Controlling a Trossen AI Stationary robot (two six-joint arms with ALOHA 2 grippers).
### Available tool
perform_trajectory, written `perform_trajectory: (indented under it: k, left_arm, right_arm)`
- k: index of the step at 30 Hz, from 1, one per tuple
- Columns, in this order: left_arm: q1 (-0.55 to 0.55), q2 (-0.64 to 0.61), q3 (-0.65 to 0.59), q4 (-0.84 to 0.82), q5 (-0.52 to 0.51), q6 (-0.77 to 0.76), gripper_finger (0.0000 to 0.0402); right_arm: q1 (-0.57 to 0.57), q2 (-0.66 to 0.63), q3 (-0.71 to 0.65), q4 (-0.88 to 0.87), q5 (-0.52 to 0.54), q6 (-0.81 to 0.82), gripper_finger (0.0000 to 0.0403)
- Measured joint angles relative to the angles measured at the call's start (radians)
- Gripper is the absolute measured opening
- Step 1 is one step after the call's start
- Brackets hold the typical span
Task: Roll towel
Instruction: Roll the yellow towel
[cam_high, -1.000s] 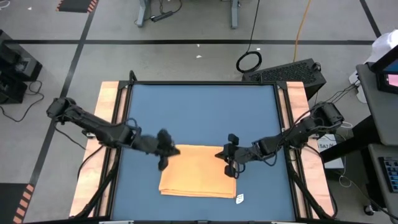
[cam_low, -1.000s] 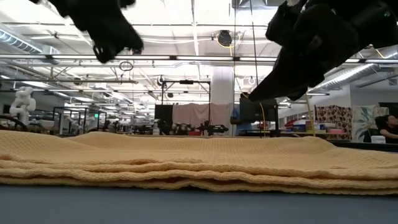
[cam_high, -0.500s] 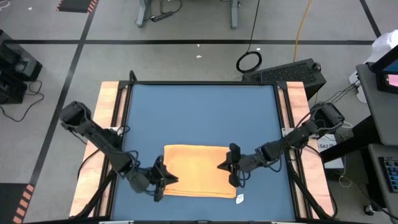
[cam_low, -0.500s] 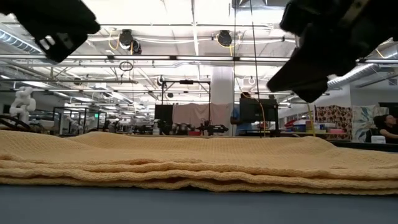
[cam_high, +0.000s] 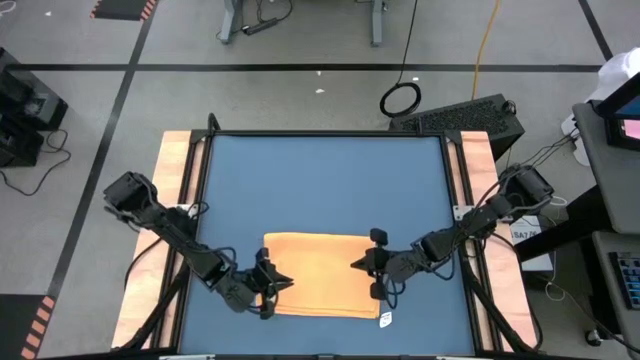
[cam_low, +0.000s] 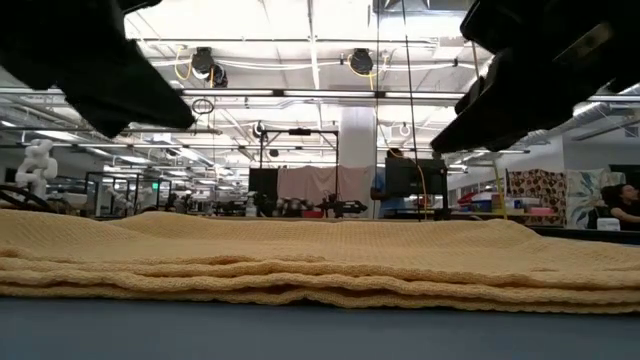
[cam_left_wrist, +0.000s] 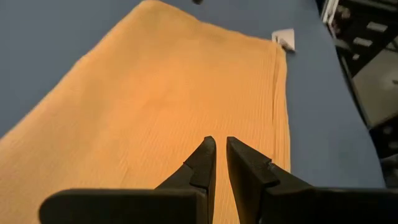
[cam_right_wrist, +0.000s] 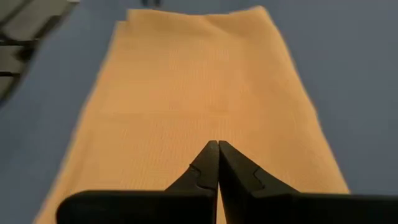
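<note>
The towel (cam_high: 315, 275) is orange-yellow and lies folded in several flat layers on the blue table, near its front edge. A small white tag (cam_high: 385, 320) sticks out at its near right corner. My left gripper (cam_high: 282, 283) hovers over the towel's left end. It is all but shut, with only a slit between the fingertips (cam_left_wrist: 221, 154). My right gripper (cam_high: 356, 266) hovers over the towel's right end, shut (cam_right_wrist: 217, 152). In the low view both grippers, left (cam_low: 185, 122) and right (cam_low: 440, 145), stand clear above the towel (cam_low: 320, 262).
The blue table top (cam_high: 320, 180) lies bare beyond the towel toward the far edge. Wooden rails (cam_high: 175, 200) run along both sides. Cables and a black case (cam_high: 470, 115) sit on the floor behind the table.
My left gripper has swung from over the towel's far left corner toward the table's near edge and has sunk lower. It now hangs over the towel's left end. My right gripper has drifted a little toward the near edge. The towel has not moved.
</note>
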Motion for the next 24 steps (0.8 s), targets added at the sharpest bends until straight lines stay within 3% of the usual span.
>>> perform_trajectory:
  k: [3, 12, 18, 24]
  left_arm:
    - [0.012, 0.013, 0.0, 0.052, -0.001, 0.002, 0.0043]
    - [0.048, 0.014, 0.0, 0.083, -0.027, -0.032, 0.0043]
    - [0.041, 0.014, 0.0, 0.106, -0.015, -0.025, 0.0043]
    - [0.047, 0.022, 0.0, 0.102, 0.02, -0.033, 0.0043]
  right_arm:
    - [-0.002, 0.004, -0.001, -0.011, 0.051, 0.004, 0.0]
    - [-0.013, 0.02, 0.0, -0.016, 0.055, -0.019, 0.0]
    - [0.004, 0.086, 0.0, -0.003, 0.051, 0.18, 0.0]
    - [0.005, 0.116, 0.0, -0.018, 0.008, 0.224, 0.0]
